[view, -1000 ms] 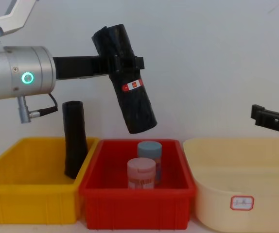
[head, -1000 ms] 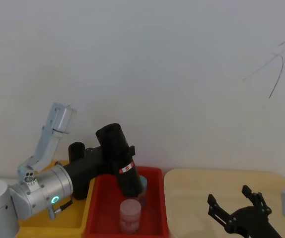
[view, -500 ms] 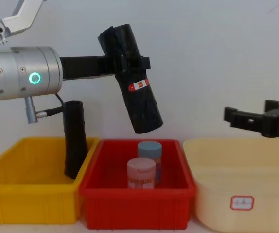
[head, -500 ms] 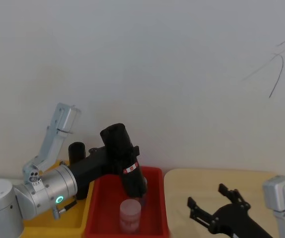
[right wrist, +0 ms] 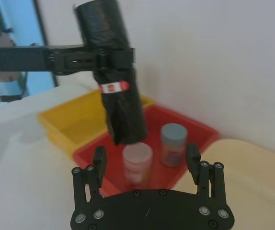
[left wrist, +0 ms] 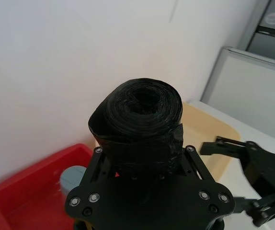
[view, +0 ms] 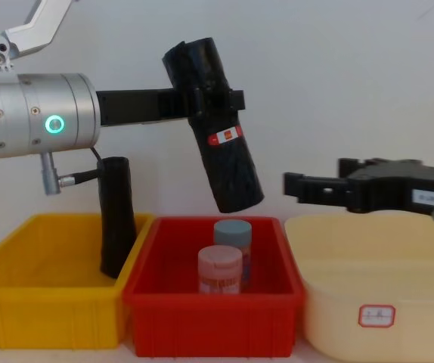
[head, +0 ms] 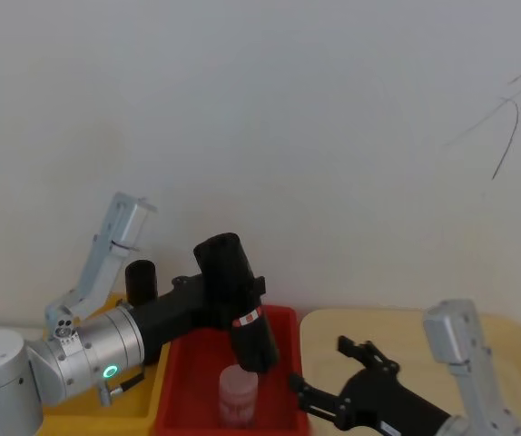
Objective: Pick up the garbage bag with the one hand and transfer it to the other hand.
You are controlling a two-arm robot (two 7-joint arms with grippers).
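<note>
Pinches the garbage bag (view: 230, 162) with the left hand (view: 215, 99), fingers clamped across the roll's upper third, just above the red-and-white sticker (view: 226, 137). Holds it in the air over the red bin (view: 209, 321), well clear of the pink-lidded jar (view: 219, 271) and the blue-lidded jar (view: 233, 231) standing inside.

Tilts the roll in the chest view, so that its long axis runs from 11 o'clock at the top to 5 o'clock at the free lower end.

Reaches in from 3 o'clock with the right hand (head: 318, 366), fingers spread wide and nothing between them. Sits level with the bag's lower end, near it but apart. Is not yet lined up, in the right wrist view, with the roll up and to the left of the middle between the spread fingers.

Leaves the slim black roll (view: 116, 219) leaning in the yellow bin (view: 43, 310) at 8 o'clock of the bag.

Looks to be at the approach to the handover, with the pickup done. Calls next, most likely, for travel toward 9 o'clock until the fingers straddle the half below the sticker. Risks a skewed grip unless squared to that slant before closing.
</note>
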